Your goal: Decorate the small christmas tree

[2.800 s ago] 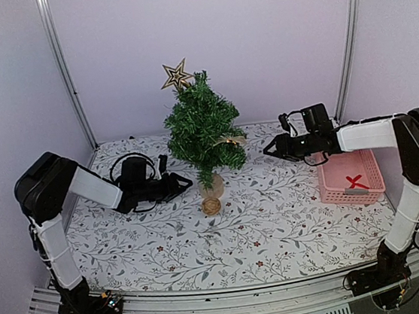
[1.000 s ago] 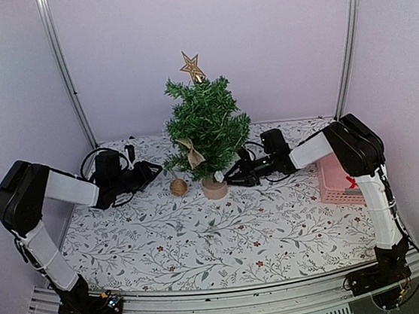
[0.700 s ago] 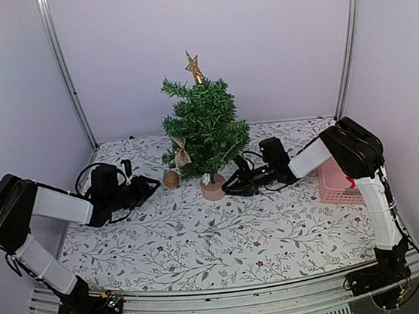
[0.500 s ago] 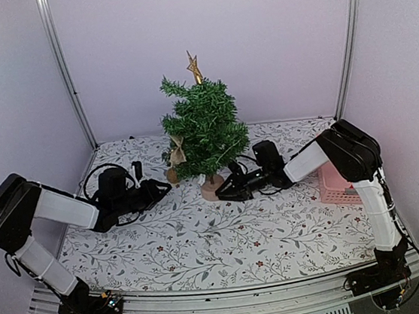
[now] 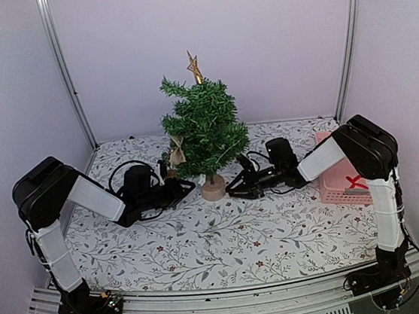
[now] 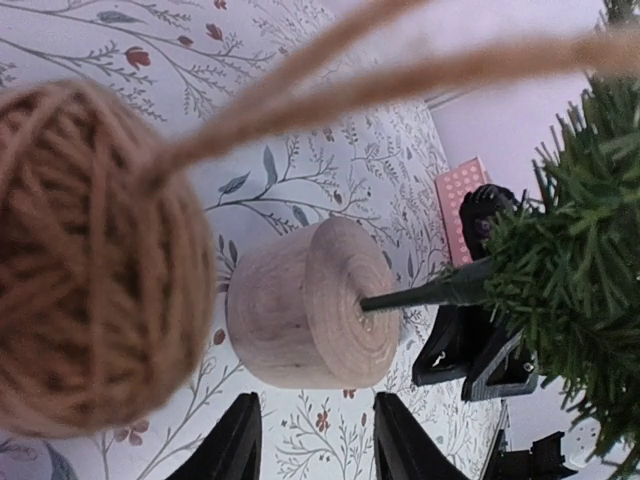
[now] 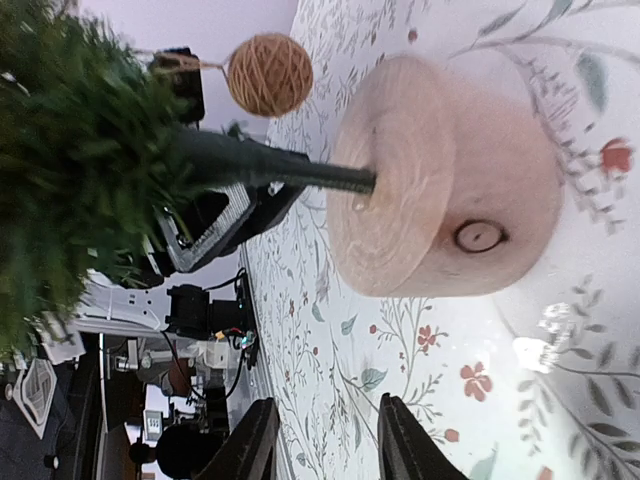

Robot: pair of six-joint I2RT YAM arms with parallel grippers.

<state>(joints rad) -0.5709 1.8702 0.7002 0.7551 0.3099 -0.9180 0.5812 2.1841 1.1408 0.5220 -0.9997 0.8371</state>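
1. Jaws, two pairs, one per arm: stand partly apart on both the left gripper (image 5: 185,184) and the right gripper (image 5: 234,189). Hold nothing and touch nothing, with only patterned surface showing between the fingers (image 6: 238,445) in each wrist view.
2. One table (image 5: 242,248): lies under a white cloth (image 5: 166,238) printed with leaves and small red flowers, and bears everything listed below.
3. Two arms. Left arm (image 5: 93,197): rises to a high black elbow at the left, then slopes its white forearm down and inward, wrist low over the cloth, gripper pointing right. Right arm (image 5: 322,161): mirrors that from a high black elbow at the right, forearm sloping down and inward, gripper pointing left. Face each other across the wood base (image 5: 213,189), fingertips just short of it on either side.
4. One small christmas tree (image 5: 203,131): stands upright at the back centre of the table, between the two grippers, on a thin dark trunk (image 6: 420,293).
5. One pink basket (image 5: 343,187): sits at the right edge, partly behind the right forearm.
6. One wood base, round and pale: rests flat on the cloth.
7. One gold star (image 5: 194,66): tops the tree, turned nearly edge-on to the top camera.
8. One burlap bow (image 5: 176,152): sits among the left-side branches.
9. One red item (image 5: 357,182): lies inside the basket.
10. One twine ball (image 6: 85,260): hangs by a twine loop from the tree's left side, close before the left wrist camera.
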